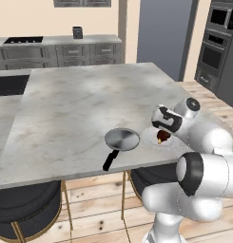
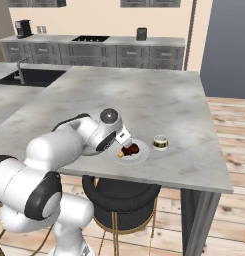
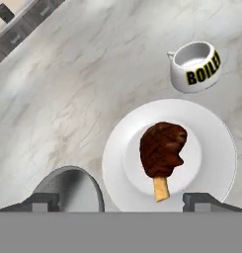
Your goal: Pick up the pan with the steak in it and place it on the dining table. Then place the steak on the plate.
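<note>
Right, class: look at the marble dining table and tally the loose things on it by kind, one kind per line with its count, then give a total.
Pan: 1
Plate: 1
Steak: 1, lying on the plate
Cup: 1
Total: 4 things on the dining table

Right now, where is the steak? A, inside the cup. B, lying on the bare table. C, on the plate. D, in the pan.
C: the steak lies in the middle of the plate, while the pan beside it holds nothing and the cup stands apart.
</note>
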### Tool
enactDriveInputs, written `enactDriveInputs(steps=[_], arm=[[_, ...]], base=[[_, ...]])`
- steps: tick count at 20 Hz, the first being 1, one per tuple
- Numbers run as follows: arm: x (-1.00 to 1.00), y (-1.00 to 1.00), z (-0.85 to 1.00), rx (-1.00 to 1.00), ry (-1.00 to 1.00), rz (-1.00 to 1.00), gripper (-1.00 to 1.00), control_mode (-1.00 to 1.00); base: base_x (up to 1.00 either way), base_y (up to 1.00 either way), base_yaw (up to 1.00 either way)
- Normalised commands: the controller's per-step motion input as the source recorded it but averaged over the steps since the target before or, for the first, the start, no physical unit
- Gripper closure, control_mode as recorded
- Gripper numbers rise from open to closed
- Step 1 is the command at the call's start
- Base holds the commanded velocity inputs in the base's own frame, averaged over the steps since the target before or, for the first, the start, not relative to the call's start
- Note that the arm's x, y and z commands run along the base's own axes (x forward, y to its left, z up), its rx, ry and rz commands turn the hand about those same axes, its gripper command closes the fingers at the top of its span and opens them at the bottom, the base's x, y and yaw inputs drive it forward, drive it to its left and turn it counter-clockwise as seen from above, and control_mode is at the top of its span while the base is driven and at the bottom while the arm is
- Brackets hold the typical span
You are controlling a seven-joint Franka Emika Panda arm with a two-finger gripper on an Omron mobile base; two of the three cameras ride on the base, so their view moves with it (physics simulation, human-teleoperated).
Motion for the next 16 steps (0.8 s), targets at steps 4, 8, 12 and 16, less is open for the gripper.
enactDriveInputs(steps=[4, 8, 12, 16], arm=[[-0.49, 0.58, 0.00, -0.33, -0.16, 0.13, -1.00, -1.00], [-0.52, 0.58, 0.16, -0.32, -0.10, 0.13, -1.00, -1.00], [-0.57, 0.44, 0.19, -0.29, -0.34, 0.04, -1.00, -1.00], [-0.76, 0.17, 0.04, -0.15, -0.48, 0.00, -1.00, -1.00]], base=[[0.00, 0.00, 0.00], [0.00, 0.00, 0.00], [0.00, 0.00, 0.00], [0.00, 0.00, 0.00]])
